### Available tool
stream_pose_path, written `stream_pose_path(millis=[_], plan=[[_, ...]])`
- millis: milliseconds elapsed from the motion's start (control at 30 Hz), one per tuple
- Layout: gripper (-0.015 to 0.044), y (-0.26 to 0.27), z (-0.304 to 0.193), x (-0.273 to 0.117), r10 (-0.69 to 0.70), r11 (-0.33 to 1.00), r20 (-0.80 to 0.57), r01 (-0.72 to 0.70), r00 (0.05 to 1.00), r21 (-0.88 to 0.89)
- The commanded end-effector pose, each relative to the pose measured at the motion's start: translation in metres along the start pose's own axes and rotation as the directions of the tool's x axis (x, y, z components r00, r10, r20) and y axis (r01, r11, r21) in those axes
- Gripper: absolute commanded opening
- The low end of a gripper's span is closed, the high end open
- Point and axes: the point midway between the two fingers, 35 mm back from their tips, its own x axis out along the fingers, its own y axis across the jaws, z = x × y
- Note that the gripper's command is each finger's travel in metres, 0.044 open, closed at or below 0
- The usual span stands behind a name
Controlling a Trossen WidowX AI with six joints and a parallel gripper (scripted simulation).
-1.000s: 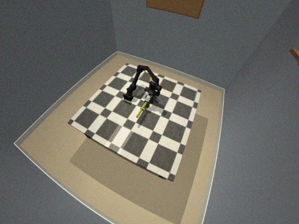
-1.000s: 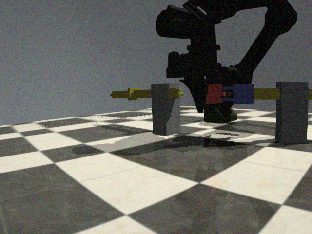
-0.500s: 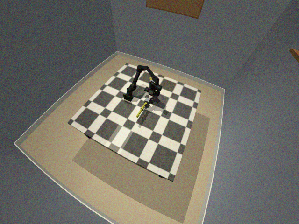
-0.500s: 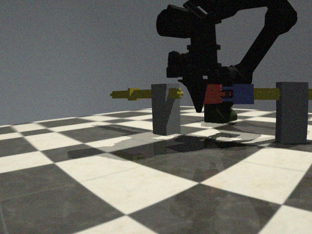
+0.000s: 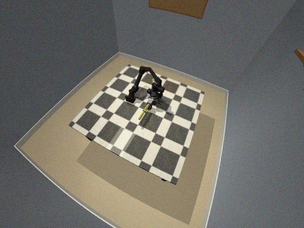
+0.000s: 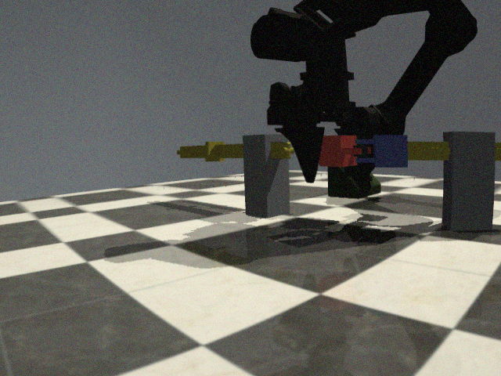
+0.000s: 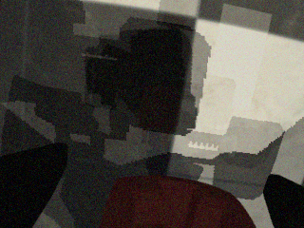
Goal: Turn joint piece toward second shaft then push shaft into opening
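The red square joint piece [image 6: 339, 150] [image 7: 176, 204] is hinged to the blue fork [image 6: 390, 150] on the fixed yellow shaft [image 6: 427, 150], which enters the right grey block [image 6: 469, 182]. The red piece looks about level; its opening is hidden. The second yellow shaft [image 5: 144, 110] [image 6: 232, 150] passes through the left grey block [image 6: 255, 178], its collar outside and its inner end short of the red piece. My gripper [image 6: 310, 178] [image 7: 169, 170] is open, pointing down, with its fingers apart on either side of the red piece in the wrist view. A finger covers the gap beside the shaft's end in the exterior view.
The arm [image 5: 145, 68] [image 6: 448, 28] arches over from its base [image 5: 129, 99] on the checkered table [image 5: 137, 147] [image 6: 226, 291]. The two grey blocks stand upright on either side of the joint. Dark shadows lie below the gripper.
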Motion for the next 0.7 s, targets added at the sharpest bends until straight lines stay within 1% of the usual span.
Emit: stream_pose_path(millis=[0, 133, 233, 300, 500, 667], plan=[[0.0440, -0.001, 0.000, -0.001, -0.006, 1.000, -0.018, 0.006, 1.000, -0.002], [0.0440, -0.003, 0.003, -0.011, -0.018, 1.000, -0.133, 0.017, 0.991, -0.009], [0.0440, -0.002, 0.005, -0.021, -0.006, 1.000, -0.225, 0.004, 0.974, -0.010], [0.0440, -0.001, 0.006, -0.026, 0.005, 1.000, -0.264, -0.008, 0.965, -0.008], [0.0440, 0.000, 0.006, -0.028, 0.011, 1.000, -0.266, -0.014, 0.964, -0.009], [0.0440, 0.003, 0.007, -0.067, 0.125, 0.991, -0.202, -0.133, 0.971, -0.028]])
